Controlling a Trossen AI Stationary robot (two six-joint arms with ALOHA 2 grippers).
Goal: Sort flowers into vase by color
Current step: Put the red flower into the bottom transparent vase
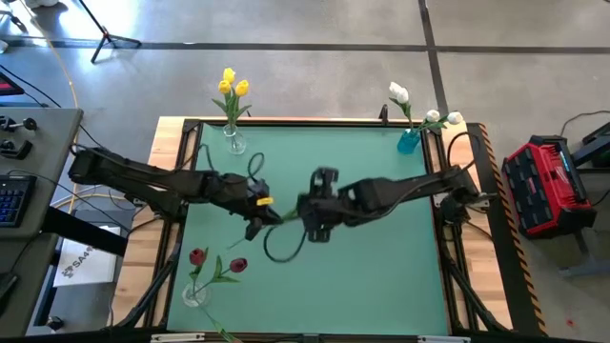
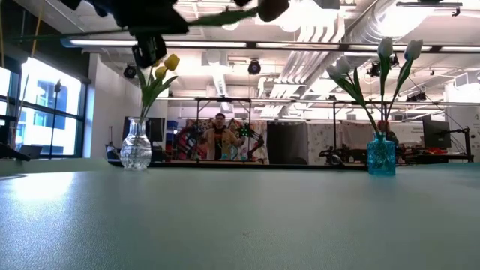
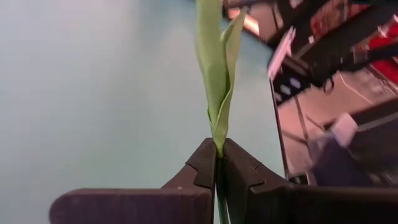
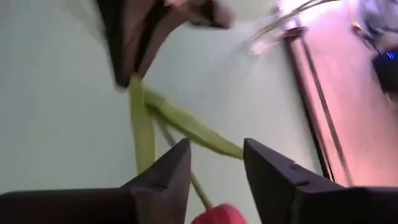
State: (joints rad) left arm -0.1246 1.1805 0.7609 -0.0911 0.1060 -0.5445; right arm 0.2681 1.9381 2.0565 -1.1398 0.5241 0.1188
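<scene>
While pinched in the shut left end effector (image 3: 219, 167), tulip stem (image 3: 217, 74) between the right end effector's (image 4: 214, 165) parted fingers.

Robotics lab, exposed ceiling ducts (image 2: 420, 30), concrete floor (image 1: 315, 24)

Over mid-desk (image 1: 381, 267), the left pincer (image 1: 259, 221) and right pincer (image 1: 307, 217) meet on a green flower stem (image 1: 283, 217). Yellow tulips (image 1: 232, 86) stand far left, white tulips (image 1: 424, 110) far right, red tulips (image 1: 217, 261) near left.
</scene>
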